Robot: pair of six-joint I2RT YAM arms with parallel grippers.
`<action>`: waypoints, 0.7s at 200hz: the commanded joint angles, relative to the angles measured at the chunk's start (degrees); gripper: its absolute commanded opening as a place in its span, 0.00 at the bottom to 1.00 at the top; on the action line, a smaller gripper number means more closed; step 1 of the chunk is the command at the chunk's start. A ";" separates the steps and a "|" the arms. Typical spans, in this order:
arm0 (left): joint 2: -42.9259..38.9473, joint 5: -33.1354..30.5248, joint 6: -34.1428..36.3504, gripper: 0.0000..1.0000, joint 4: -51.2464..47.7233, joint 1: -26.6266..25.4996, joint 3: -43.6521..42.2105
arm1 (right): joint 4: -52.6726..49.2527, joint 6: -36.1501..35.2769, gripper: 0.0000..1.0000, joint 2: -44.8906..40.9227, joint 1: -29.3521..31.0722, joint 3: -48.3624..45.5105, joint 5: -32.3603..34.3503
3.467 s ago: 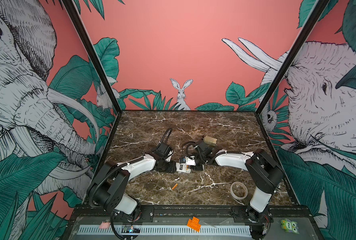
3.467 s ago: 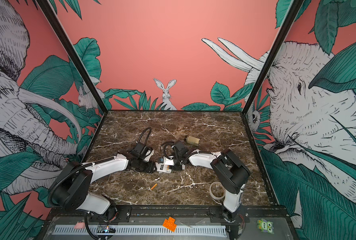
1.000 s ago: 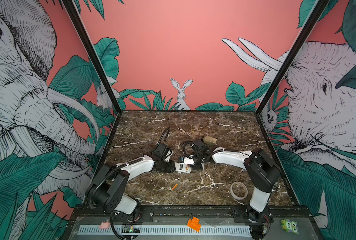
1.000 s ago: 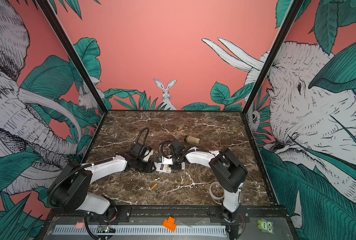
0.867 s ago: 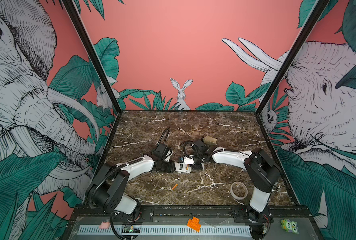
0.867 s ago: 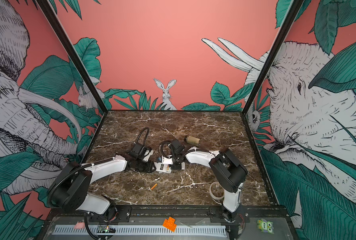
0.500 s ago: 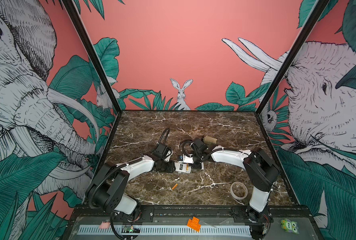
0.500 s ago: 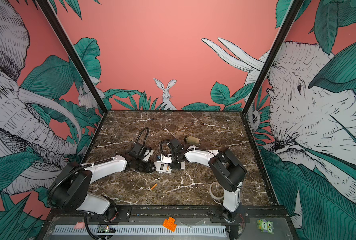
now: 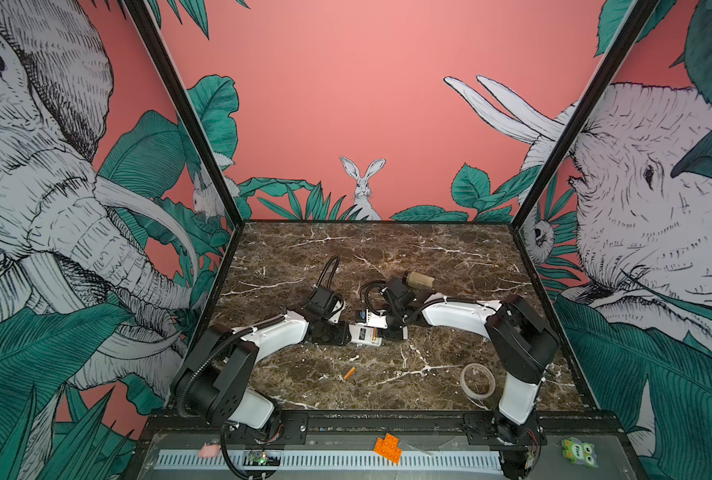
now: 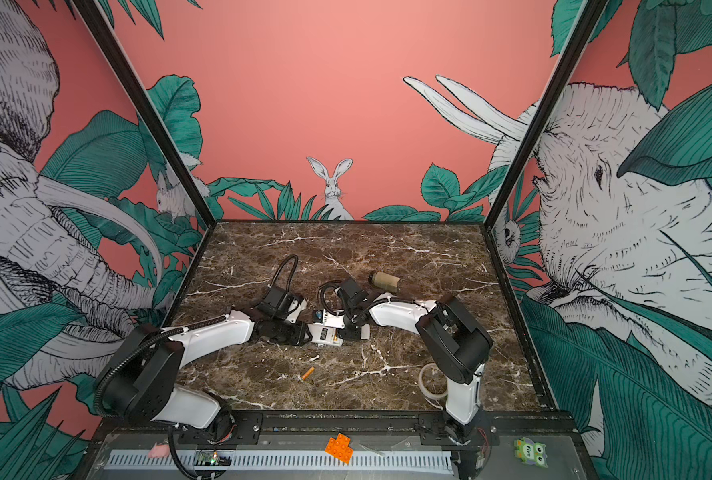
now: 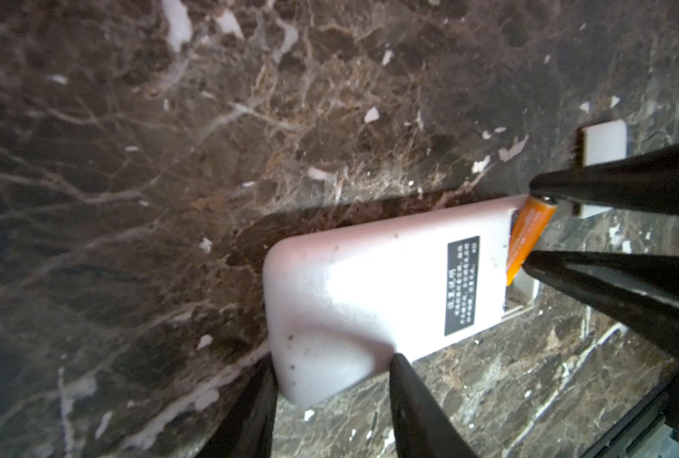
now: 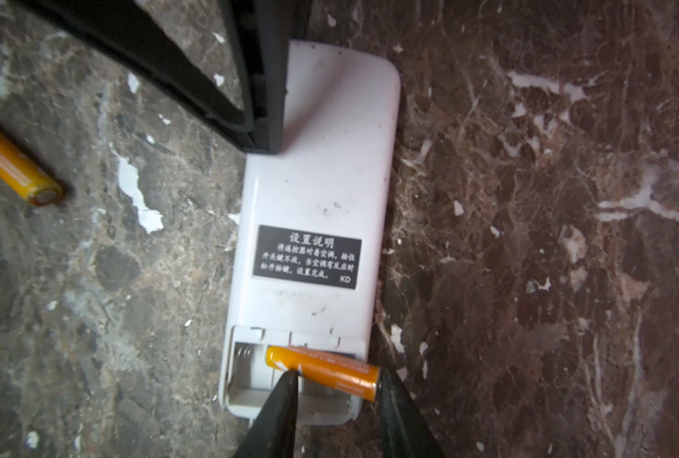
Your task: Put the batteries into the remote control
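Remote control (image 9: 364, 332), top views: face down on the desk (image 9: 387, 257), between left end effector (image 9: 349, 333) and right end effector (image 9: 384, 332); spare battery (image 9: 349, 372) near.
Left wrist: left end effector (image 11: 329, 380) straddles the remote's corner.
Right wrist: right end effector (image 12: 337, 380) spread, tips touching a battery (image 12: 322, 366) half in the slot (image 12: 250, 372).

Left arm (image 9: 281, 332) and right arm (image 9: 454, 311): glossy white moulded link shells between matte black joint housings (image 9: 520, 340). A black corrugated conduit (image 9: 204, 359) is fitted outside the left arm's lower links. Each wrist carries a black box camera (image 9: 325, 297) with a looped black cable (image 9: 331, 266). Left gripper (image 11: 333, 363) and right gripper (image 12: 337, 373) have plain black fingers (image 11: 413, 416) tapering to narrow tips.
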 commanded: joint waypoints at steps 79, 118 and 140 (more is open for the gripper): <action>2.39 -0.52 0.31 0.44 0.28 -0.46 -3.50 | 3.26 -3.03 0.39 0.33 2.59 -5.21 3.51; 2.37 -0.56 0.33 0.43 0.12 -0.49 -3.45 | 3.21 -2.40 0.39 1.21 3.09 -5.39 4.55; 2.83 -0.64 0.40 0.43 0.08 -0.49 -3.54 | 3.35 -1.44 0.40 1.17 3.45 -5.50 5.70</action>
